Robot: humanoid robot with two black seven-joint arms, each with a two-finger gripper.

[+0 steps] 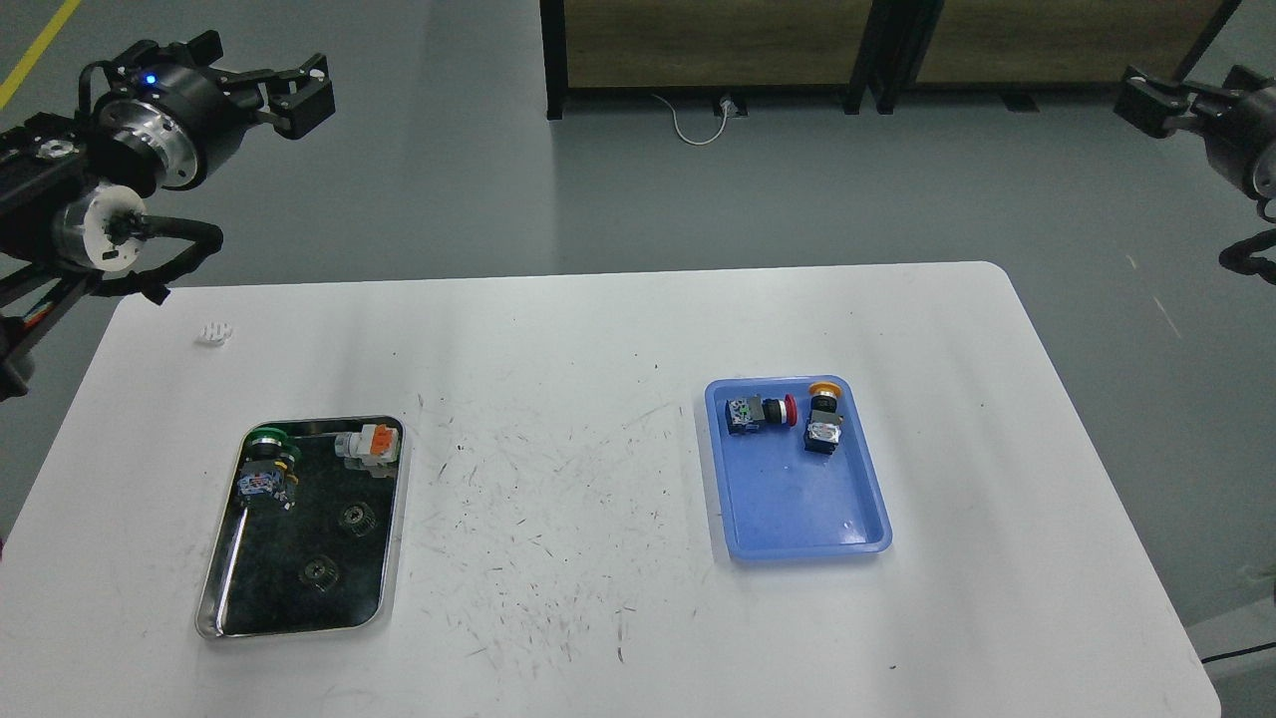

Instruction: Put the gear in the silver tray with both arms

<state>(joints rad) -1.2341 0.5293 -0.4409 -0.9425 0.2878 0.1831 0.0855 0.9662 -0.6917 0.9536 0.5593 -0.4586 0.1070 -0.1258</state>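
The silver tray (289, 630) lies on the white table at the left. Two small dark gears lie flat on its mirror bottom, one (353, 515) near the middle and one (317, 571) nearer the front. My left gripper (259, 72) is high above the table's far left corner, well away from the tray, open and empty. My right gripper (1144, 100) is at the top right, off the table's far right side. It is seen as one dark block, so its fingers cannot be told apart.
In the silver tray also lie a green push-button (265, 461) and a white-orange part (369, 443). A blue plastic tray (797, 519) at the right holds a red-capped switch (763, 411) and a yellow-capped switch (823, 419). A small white piece (215, 330) lies far left.
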